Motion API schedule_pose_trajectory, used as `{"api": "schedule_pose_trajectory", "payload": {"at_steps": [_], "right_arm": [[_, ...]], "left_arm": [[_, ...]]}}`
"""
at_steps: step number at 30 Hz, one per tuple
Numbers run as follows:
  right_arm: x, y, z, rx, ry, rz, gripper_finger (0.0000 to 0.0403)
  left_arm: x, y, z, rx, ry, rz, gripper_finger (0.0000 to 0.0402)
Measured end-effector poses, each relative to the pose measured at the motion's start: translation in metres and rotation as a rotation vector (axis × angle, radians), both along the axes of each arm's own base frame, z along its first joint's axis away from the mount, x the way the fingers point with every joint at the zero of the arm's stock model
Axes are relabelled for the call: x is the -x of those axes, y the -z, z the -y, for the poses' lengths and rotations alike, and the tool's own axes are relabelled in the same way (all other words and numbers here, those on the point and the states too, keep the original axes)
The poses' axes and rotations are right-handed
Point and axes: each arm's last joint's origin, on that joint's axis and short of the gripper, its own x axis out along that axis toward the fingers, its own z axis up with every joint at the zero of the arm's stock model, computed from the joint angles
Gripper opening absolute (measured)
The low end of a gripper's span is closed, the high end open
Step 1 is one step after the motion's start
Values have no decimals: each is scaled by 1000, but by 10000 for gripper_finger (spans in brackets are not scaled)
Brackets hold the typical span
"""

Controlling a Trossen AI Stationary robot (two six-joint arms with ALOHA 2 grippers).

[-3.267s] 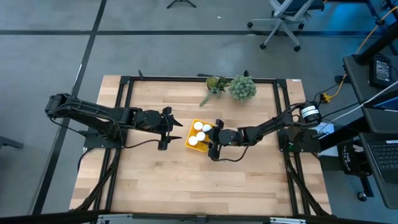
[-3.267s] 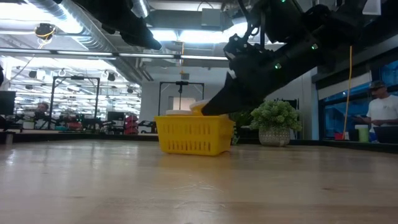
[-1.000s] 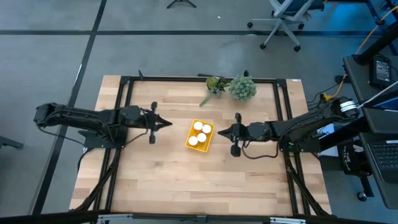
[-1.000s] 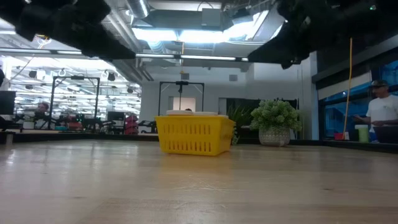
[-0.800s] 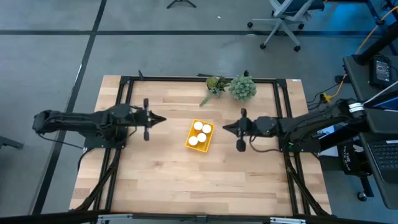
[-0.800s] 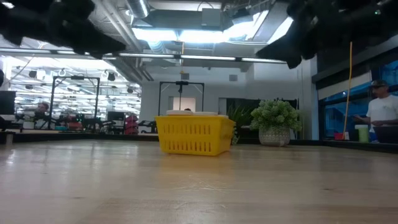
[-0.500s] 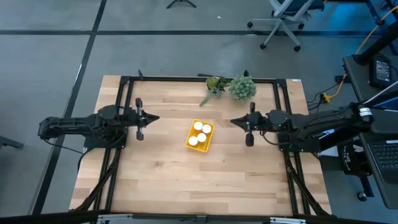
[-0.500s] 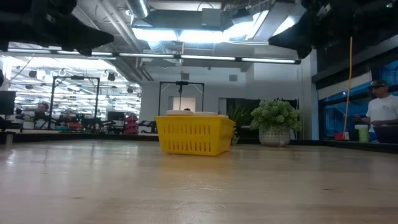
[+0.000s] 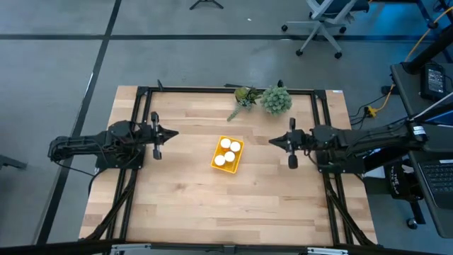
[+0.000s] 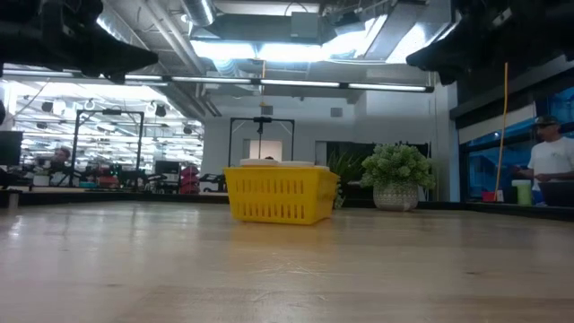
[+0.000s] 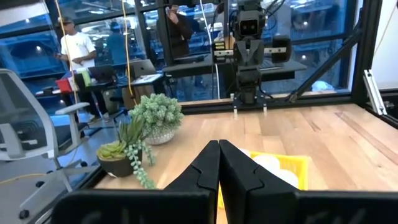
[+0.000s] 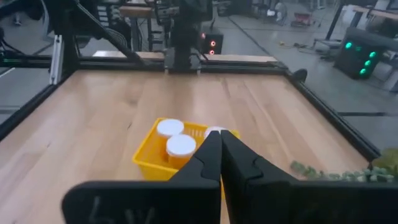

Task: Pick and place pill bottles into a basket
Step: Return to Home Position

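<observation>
The yellow basket (image 9: 228, 153) stands on its base at the middle of the wooden table. The pill bottles stand upright in it, white caps up (image 9: 226, 144), and also show in the right wrist view (image 12: 181, 144). My left gripper (image 9: 175, 132) hangs shut to the left of the basket, well clear of it, pointing at it (image 11: 219, 146). My right gripper (image 9: 270, 140) hangs shut to the right of the basket, also pointing at it (image 12: 217, 134). In the low view the basket (image 10: 280, 197) stands alone, with both arms high above the table.
A leafy potted plant (image 9: 276, 99) and a smaller green sprig (image 9: 244, 95) stand near the table's far edge. A black metal frame (image 9: 141, 106) runs around the tabletop. A person (image 10: 547, 161) stands in the room beyond the table.
Both arms have drawn back from the basket: my left gripper toward the table's left edge, my right gripper toward its right edge. Both stay shut. The basket and bottles have not moved.
</observation>
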Motion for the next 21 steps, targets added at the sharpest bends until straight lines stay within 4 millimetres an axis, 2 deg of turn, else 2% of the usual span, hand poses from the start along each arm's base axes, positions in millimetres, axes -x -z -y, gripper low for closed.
{"api": "schedule_pose_trajectory", "payload": {"at_steps": [9, 14, 21], "right_arm": [[8, 20, 1, -16, 4, 65, 0], [14, 19, 1, -28, 6, 85, 0], [16, 17, 1, -25, 5, 97, 0]], "left_arm": [[1, -1, -1, -13, -25, 10, 2], [3, 0, 0, 20, -17, 19, 1], [-3, 28, -1, 19, -29, 52, 1]]}}
